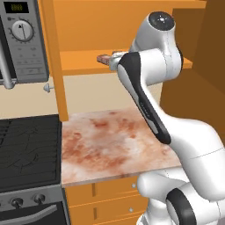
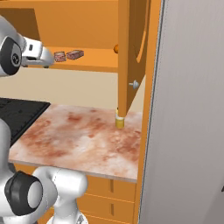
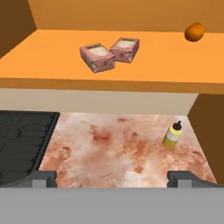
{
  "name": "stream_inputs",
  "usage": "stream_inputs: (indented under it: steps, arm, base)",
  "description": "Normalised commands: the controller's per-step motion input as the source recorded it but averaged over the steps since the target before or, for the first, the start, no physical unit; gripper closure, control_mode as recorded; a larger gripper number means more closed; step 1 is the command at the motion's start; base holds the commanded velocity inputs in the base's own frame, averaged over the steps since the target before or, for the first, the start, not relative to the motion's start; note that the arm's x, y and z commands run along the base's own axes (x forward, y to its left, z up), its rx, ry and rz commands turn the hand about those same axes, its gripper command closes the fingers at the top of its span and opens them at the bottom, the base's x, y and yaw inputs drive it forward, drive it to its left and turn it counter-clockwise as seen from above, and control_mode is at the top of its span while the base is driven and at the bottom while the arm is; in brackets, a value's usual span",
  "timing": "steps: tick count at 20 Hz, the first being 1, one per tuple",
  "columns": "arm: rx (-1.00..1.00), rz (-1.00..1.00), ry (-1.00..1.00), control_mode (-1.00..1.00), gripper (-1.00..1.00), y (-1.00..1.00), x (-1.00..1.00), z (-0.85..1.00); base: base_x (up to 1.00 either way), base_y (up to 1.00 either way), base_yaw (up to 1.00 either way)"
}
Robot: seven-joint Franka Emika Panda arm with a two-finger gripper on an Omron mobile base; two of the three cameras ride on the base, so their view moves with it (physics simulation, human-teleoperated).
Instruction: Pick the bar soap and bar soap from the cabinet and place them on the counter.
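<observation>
No readable writing anywhere; the microwave [image 1: 23,41] display and dial markings are too blurred to read. No labels legible on the yellow bottle [image 3: 172,135] or the soaps.

Arm rises from the base, elbow bent high, forearm reaching level toward the open cabinet [image 1: 88,61] at shelf height. Tool [image 3: 112,177] points at the shelf front, jaws spread fully wide, released, holding and touching nothing; fingertips [image 3: 41,177] sit at the bottom of the hand view, well apart.

Two bar soaps on the cabinet shelf [image 3: 52,61]: near bar soap [image 3: 97,57] and far bar soap [image 3: 125,49], touching at a corner, both flat, pale tops up. In the right base view they lie just ahead of the hand. Small orange ball [image 3: 194,31] farther back on the shelf, apart from the soaps.

Counter [image 3: 113,148] below carries the yellow bottle, upright, near the cabinet door's [image 2: 127,57] lower edge. Black stove top [image 1: 28,149] beside the counter.
</observation>
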Motion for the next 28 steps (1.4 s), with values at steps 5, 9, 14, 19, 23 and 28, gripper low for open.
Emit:
stream_inputs:
  steps: [5, 9, 14, 19, 23, 28]
  arm:
    - [0.00, 0.00, -0.20, -1.00, -1.00, 0.00, 0.49, 0.00]
    - [-0.01, 0.00, -0.01, -1.00, -1.00, 0.00, 0.42, 0.05]
    - [-0.02, 0.00, 0.14, -1.00, -1.00, 0.00, 0.34, 0.11]
    - [-0.02, 0.00, 0.13, -1.00, -1.00, 0.00, 0.37, 0.08]
    - [-0.01, 0.00, 0.02, -1.00, -1.00, 0.00, 0.41, 0.00]
    - [0.00, 0.00, -0.02, -1.00, -1.00, 0.03, 0.35, -0.07]
  base:
    - [0.00, 0.00, 0.00]
    - [0.00, 0.00, 0.00]
    - [0.00, 0.00, 0.00]
    - [0.00, 0.00, 0.00]
    - [0.00, 0.00, 0.00]
    - [0.00, 0.00, 0.00]
